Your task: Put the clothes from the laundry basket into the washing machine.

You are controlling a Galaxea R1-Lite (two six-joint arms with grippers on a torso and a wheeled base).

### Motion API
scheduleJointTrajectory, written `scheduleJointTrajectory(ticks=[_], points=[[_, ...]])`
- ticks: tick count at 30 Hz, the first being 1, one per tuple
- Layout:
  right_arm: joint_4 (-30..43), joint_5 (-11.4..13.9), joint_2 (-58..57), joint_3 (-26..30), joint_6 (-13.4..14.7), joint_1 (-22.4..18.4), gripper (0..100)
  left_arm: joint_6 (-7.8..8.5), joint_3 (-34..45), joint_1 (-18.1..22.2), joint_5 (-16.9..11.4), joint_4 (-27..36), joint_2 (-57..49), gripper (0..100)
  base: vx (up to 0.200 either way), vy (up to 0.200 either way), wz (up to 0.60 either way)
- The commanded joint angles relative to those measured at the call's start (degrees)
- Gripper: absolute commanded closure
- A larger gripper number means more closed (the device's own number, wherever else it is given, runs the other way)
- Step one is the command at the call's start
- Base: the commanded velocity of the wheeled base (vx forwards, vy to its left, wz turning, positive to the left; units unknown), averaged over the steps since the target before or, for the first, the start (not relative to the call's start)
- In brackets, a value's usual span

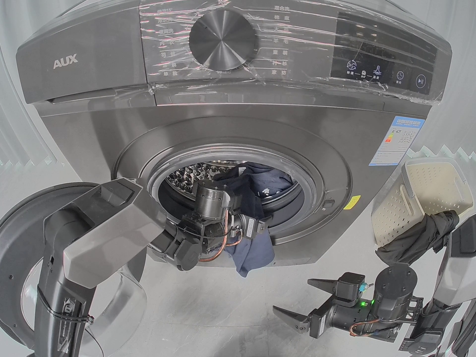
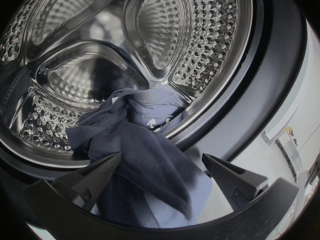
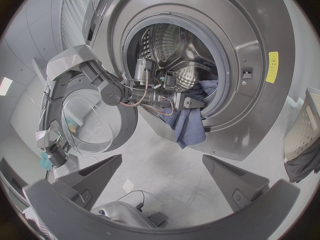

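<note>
- Washing machine [image 1: 99, 140], front loader, door [image 1: 17, 244] swung open to the left.
- Navy garment [image 1: 255, 254] lies across the lower lip of the opening. Its far part is bunched inside the drum [image 2: 206, 34]; its near part hangs down the front panel.
- Left gripper [image 2: 161, 155] is at the mouth of the drum, just above the navy garment. Jaws are spread wide with cloth lying between them, nothing pinched.
- Right gripper [image 1: 292, 296] is low on the right, above the floor, well apart from the machine. Jaws are parted and empty.
- Laundry basket [image 1: 436, 184] sits to the right of the machine, upright, with a black garment [image 1: 416, 239] spilling over its near edge.
- Handling, as a judgement: both garments look light, limp and not fragile, and will sag and trail wherever unsupported.
- The best hold on the navy one looks like the thick fold at the lip, lifted and pushed far into the drum.
- Risk: the hanging tail slides back out.
</note>
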Motion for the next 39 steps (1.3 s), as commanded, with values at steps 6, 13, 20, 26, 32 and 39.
scheduleJointTrajectory(ticks=[6, 13, 20, 26, 32, 39], points=[[0.0, 0.0, -0.2, -0.3, 0.0, 0.1, 0, -0.12, -1.4, 0.6, 0.2, -0.3, 1.9, 100, 0.0, 0.0, 0.0], [0.0, -0.1, 0.0, -0.7, 0.0, 0.2, 0, -0.91, -7.7, 1.6, 1.5, -2.4, 2.4, 100, 0.0, 0.0, 0.0], [0.0, -0.7, 0.0, -1.0, 0.3, 0.3, 0, -1.88, -21.4, 4.8, 8.4, -5.1, 8.6, 100, 0.0, 0.0, 0.0], [0.0, -0.8, 0.1, -1.1, 0.5, 0.5, 0, -1.97, -33.1, 6.5, 11.3, -5.1, 13.2, 100, 0.0, 0.0, 0.0], [0.0, -0.7, 0.2, -1.1, 0.5, 0.4, 0, -1.88, -34.1, 6.5, 11.6, -5.1, 14.0, 0, 0.0, 0.0, 0.0], [0.0, -0.7, 0.3, -1.1, 0.5, 0.4, 0, -1.79, -25.1, 5.4, 10.7, -4.4, 9.9, 0, 0.0, 0.0, 0.0]])
